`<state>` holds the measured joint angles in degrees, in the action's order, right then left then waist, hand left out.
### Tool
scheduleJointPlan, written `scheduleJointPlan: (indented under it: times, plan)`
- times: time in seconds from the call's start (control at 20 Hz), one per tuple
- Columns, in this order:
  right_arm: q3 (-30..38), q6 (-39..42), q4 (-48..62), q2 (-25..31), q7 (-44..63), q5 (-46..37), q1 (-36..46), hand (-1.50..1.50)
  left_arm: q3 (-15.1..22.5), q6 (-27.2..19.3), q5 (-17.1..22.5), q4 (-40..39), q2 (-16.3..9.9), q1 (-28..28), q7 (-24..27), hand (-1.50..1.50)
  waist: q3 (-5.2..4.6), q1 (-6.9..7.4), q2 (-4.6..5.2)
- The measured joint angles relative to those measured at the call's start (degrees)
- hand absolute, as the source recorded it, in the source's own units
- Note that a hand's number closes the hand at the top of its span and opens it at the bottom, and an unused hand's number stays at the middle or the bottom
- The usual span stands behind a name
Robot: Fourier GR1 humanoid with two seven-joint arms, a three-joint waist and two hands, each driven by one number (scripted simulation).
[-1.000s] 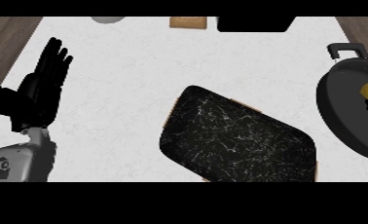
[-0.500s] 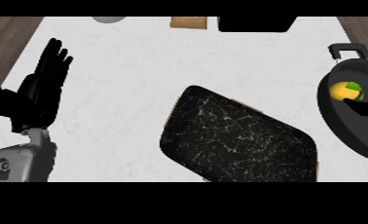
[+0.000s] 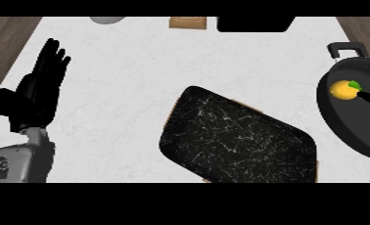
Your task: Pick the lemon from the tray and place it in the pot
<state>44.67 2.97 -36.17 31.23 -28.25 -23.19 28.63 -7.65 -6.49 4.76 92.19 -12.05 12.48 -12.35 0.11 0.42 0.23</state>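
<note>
The yellow lemon (image 3: 342, 90), with a green bit on its right side, lies inside the black pot (image 3: 339, 119) at the right edge. The pot's handle (image 3: 345, 49) points toward the back. The dark, speckled tray (image 3: 239, 141) sits tilted at the centre front with nothing on it. My left hand (image 3: 39, 89) rests open at the far left, fingers up, well away from the tray. Only a thin dark sliver of my right hand (image 3: 364, 93) shows at the right edge, just beside the lemon.
Along the back edge of the white counter stand a grey bowl (image 3: 108, 19), a tan block (image 3: 188, 22) and a black box (image 3: 256, 23). Wooden floor shows past the counter's left and right back corners.
The lemon was only partly visible over the pot a second ago. It came fully into view half a second ago and has hardly moved since. The left hand and tray stayed still.
</note>
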Motion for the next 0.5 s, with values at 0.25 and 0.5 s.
scheduleJointPlan:
  times: [0.25,0.5]
  plan:
    - [4.5,6.3,5.9,6.4,-3.1,6.1,-0.8,-1.50,0.6,-0.5,-0.4,1.6,0.4,0.0,-1.3,0.00,0.00,0.02,-0.02]
    - [6.7,13.6,11.5,13.8,-6.4,9.7,-3.6,-1.50,0.4,-0.1,-0.5,0.6,0.7,0.1,-0.5,0.00,0.00,-0.01,0.02]
